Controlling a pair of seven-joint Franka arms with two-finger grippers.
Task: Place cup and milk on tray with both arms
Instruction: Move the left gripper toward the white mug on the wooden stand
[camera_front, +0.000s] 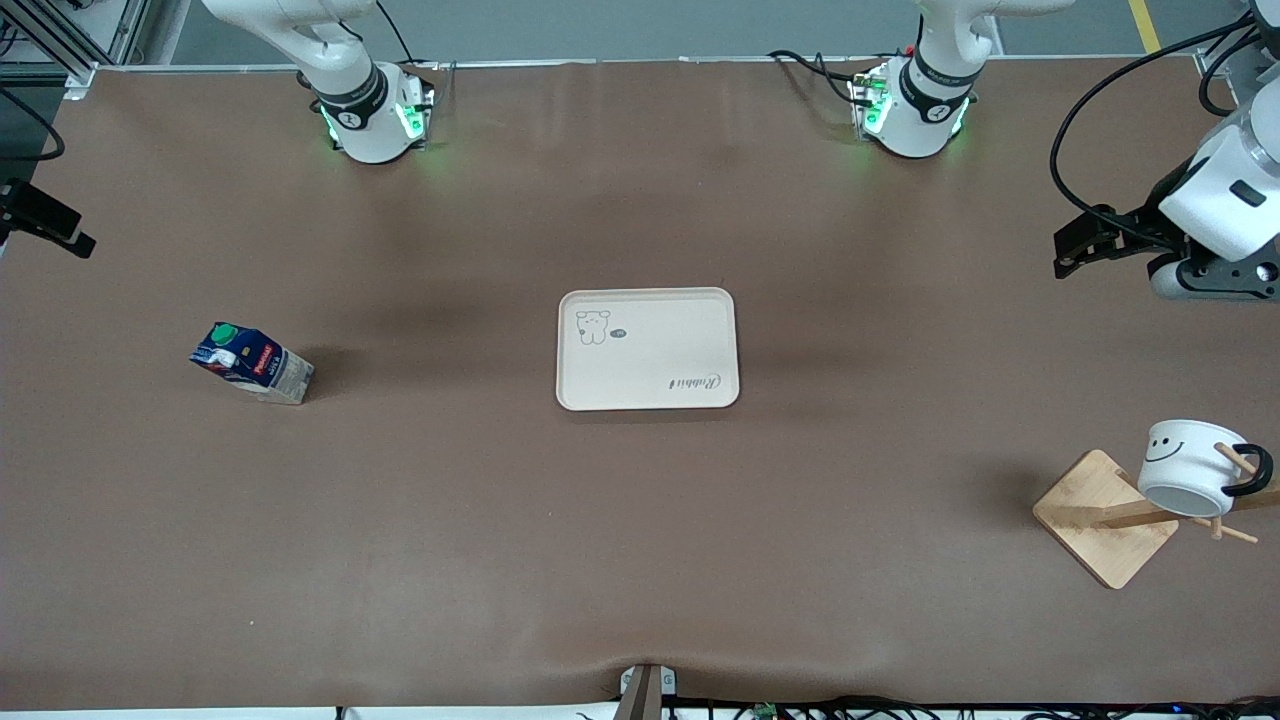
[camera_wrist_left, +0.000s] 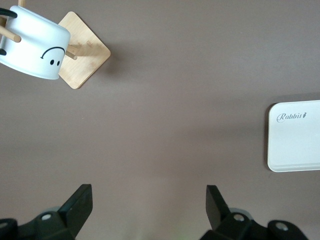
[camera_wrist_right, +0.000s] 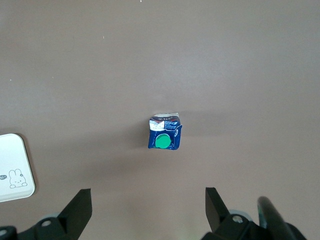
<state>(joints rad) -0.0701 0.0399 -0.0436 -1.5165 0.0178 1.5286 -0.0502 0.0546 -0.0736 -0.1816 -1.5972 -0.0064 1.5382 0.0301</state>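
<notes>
The milk stands upright on the desk toward the right arm's end, well apart from the tray, which sits bare in the middle. It looks like a light, slightly squashy carton, so I'd pinch it across its flat sides below the green cap and not too hard. The cup hangs on its side from a peg of the wooden rack at the left arm's end, nearer the front camera than the tray; being ceramic it will be stiff, smooth, a bit heavy and easy to chip, so the rim or wall is probably the safest hold, lifting it along the peg and not sideways. The left gripper hovers over bare desk between rack and tray, fingers spread wide with nothing in them; the right gripper hangs above the milk, fingers likewise apart and empty. The front view shows the whole layout and the peg through the black handle, though the right arm's hand is partly out of its frame. The right wrist view looks straight down on the milk's cap, and the left wrist view catches the cup's smiley face upside down.
</notes>
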